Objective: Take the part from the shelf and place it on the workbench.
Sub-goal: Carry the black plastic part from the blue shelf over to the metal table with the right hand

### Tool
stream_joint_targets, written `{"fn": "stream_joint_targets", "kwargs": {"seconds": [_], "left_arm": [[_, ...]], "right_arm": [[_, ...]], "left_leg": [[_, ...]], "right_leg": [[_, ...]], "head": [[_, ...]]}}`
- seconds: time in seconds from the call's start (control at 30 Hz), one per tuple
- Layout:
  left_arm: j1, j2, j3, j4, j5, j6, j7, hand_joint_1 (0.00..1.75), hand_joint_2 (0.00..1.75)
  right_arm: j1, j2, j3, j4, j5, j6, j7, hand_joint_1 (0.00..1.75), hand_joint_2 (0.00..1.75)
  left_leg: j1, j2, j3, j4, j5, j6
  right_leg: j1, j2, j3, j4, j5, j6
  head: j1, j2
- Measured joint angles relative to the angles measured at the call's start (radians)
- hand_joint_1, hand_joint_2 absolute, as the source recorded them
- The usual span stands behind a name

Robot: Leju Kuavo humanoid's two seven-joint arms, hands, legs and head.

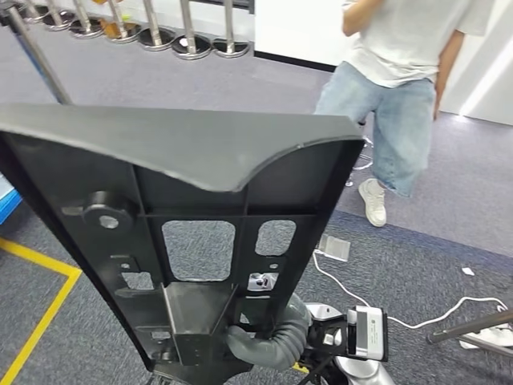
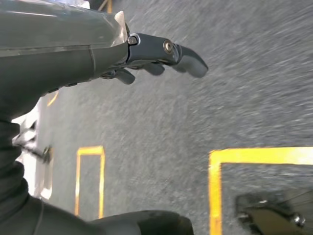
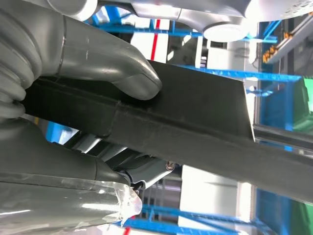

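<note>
Head view — part point(image 1: 181, 208), black ribbed panel with cut-outs, off the shelf, held up by right hand point(image 1: 272, 341) above carpet; placing on table remains.
Left wrist view — left hand point(image 2: 155, 56) holds nothing, fingers point(image 2: 184, 58) loosely extended.
Right wrist view — thumb point(image 3: 122, 68) pressed on part's edge, part pinched.

I see the part point(image 1: 181, 160) as matt black plastic, smooth on its broad faces, with one small bright metal fitting set into it. My right hand point(image 3: 92, 63) wears a grey ribbed cover that looks like soft matt rubber, and its thumb pressed on the part is smooth with a slight sheen. My left hand point(image 2: 162, 54) has dark fingers with a dull gloss. The carpet point(image 1: 423, 281) is rough grey cloth. The stands point(image 1: 191, 40) look like shiny metal. The person's shorts point(image 1: 402, 120) are denim.
</note>
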Motion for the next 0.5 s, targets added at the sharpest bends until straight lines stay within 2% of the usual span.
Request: {"fn": "stream_joint_targets", "kwargs": {"seconds": [0.03, 0.07, 0.1, 0.13, 0.17, 0.2, 0.23, 0.27, 0.3, 0.33, 0.37, 0.4, 0.47, 0.5], "left_arm": [[-0.001, 0.000, 0.000, 0.000, 0.000, 0.000, 0.000, 0.00, 1.75], [0.000, 0.000, 0.000, 0.000, -0.001, 0.000, 0.000, 0.00, 1.75], [0.003, 0.001, 0.000, 0.000, -0.001, 0.000, 0.001, 0.00, 1.75], [0.005, 0.001, 0.001, 0.000, -0.001, 0.000, 0.001, 0.00, 1.75], [0.006, 0.002, 0.001, 0.000, -0.001, 0.000, 0.001, 0.00, 1.75], [0.006, 0.002, 0.000, 0.000, -0.001, 0.000, 0.001, 0.00, 1.75], [0.006, 0.002, 0.000, 0.000, -0.001, 0.000, 0.001, 0.00, 1.75], [0.008, 0.003, 0.000, 0.000, -0.001, 0.001, 0.001, 0.00, 1.75], [0.010, 0.005, 0.000, 0.000, -0.001, 0.001, 0.001, 0.00, 1.75], [0.013, 0.010, 0.000, 0.000, 0.000, 0.000, -0.002, 0.00, 1.75], [0.016, 0.015, 0.001, 0.000, 0.000, -0.003, -0.006, 0.00, 1.75], [0.019, 0.020, 0.001, 0.000, 0.000, -0.007, -0.011, 0.00, 1.75], [0.022, 0.029, 0.002, 0.000, -0.001, -0.011, -0.017, 0.00, 1.75], [0.023, 0.033, 0.002, 0.000, -0.001, -0.012, -0.019, 0.00, 1.75]], "right_arm": [[-0.001, 0.001, 0.000, 0.001, 0.000, 0.000, 0.000, 1.75, 1.75], [0.000, 0.002, 0.000, 0.003, 0.000, 0.000, 0.000, 1.75, 1.75], [0.000, 0.002, 0.000, 0.004, 0.000, 0.000, 0.000, 1.75, 1.75], [0.001, 0.002, 0.000, 0.006, 0.000, 0.000, 0.000, 1.75, 1.75], [0.001, 0.002, 0.000, 0.007, 0.000, 0.000, 0.000, 1.75, 1.75], [0.001, 0.003, 0.000, 0.007, 0.000, 0.000, 0.000, 1.75, 1.75], [0.000, 0.003, 0.000, 0.008, 0.000, 0.000, 0.000, 1.75, 1.75], [0.000, 0.003, 0.000, 0.007, -0.001, 0.000, -0.002, 1.75, 1.75], [0.002, 0.002, 0.000, 0.006, -0.002, 0.001, -0.005, 1.75, 1.75], [0.005, -0.001, 0.000, 0.004, -0.004, 0.001, -0.010, 1.75, 1.75], [0.010, -0.005, 0.001, 0.001, -0.005, 0.002, -0.015, 1.75, 1.75], [0.014, -0.011, 0.001, -0.003, -0.006, 0.002, -0.018, 1.75, 1.75], [0.018, -0.019, 0.001, -0.010, -0.007, 0.003, -0.021, 1.75, 1.75], [0.018, -0.021, 0.002, -0.013, -0.007, 0.003, -0.021, 1.75, 1.75]], "left_leg": [[-0.001, -0.012, -0.036, 0.069, -0.026, 0.000], [-0.001, -0.018, -0.066, 0.121, -0.038, -0.001], [-0.001, -0.020, -0.082, 0.139, -0.030, -0.002], [0.000, -0.023, -0.081, 0.117, -0.001, -0.003], [0.002, -0.028, -0.065, 0.062, 0.043, -0.004], [0.006, -0.044, -0.043, 0.001, 0.081, -0.007], [0.010, -0.061, -0.022, -0.056, 0.106, -0.009], [0.012, -0.076, -0.010, -0.089, 0.116, -0.008], [0.012, -0.084, -0.005, -0.101, 0.112, -0.005], [0.010, -0.081, -0.003, -0.107, 0.109, 0.000], [0.009, -0.073, -0.003, -0.105, 0.109, 0.005], [0.010, -0.066, -0.002, -0.106, 0.109, 0.010], [0.011, -0.049, 0.000, -0.109, 0.108, 0.020], [0.009, -0.040, 0.002, -0.109, 0.106, 0.024]], "right_leg": [[0.000, 0.012, 0.001, 0.001, -0.001, -0.002], [0.001, 0.025, 0.002, 0.001, -0.003, -0.003], [0.000, 0.040, 0.004, 0.003, -0.005, -0.002], [-0.001, 0.056, 0.006, 0.005, -0.007, -0.001], [-0.003, 0.070, 0.009, 0.009, -0.012, 0.003], [-0.005, 0.082, 0.010, 0.016, -0.017, 0.007], [-0.006, 0.094, 0.008, 0.027, -0.023, 0.013], [-0.006, 0.103, 0.003, 0.035, -0.027, 0.018], [-0.006, 0.111, -0.003, 0.041, -0.029, 0.023], [-0.007, 0.119, -0.009, 0.045, -0.029, 0.026], [-0.008, 0.121, -0.012, 0.044, -0.030, 0.029], [-0.007, 0.109, -0.015, 0.051, -0.035, 0.034], [-0.007, 0.060, -0.043, 0.111, -0.070, 0.044], [-0.007, 0.035, -0.073, 0.173, -0.099, 0.048]], "head": [[-0.001, 0.000], [-0.001, 0.000], [-0.001, 0.000], [-0.001, 0.000], [-0.001, 0.000], [-0.001, 0.000], [-0.001, 0.000], [0.000, 0.000], [0.000, 0.000], [0.001, 0.000], [0.001, 0.000], [0.003, 0.000], [0.007, 0.000], [0.009, 0.000]]}}
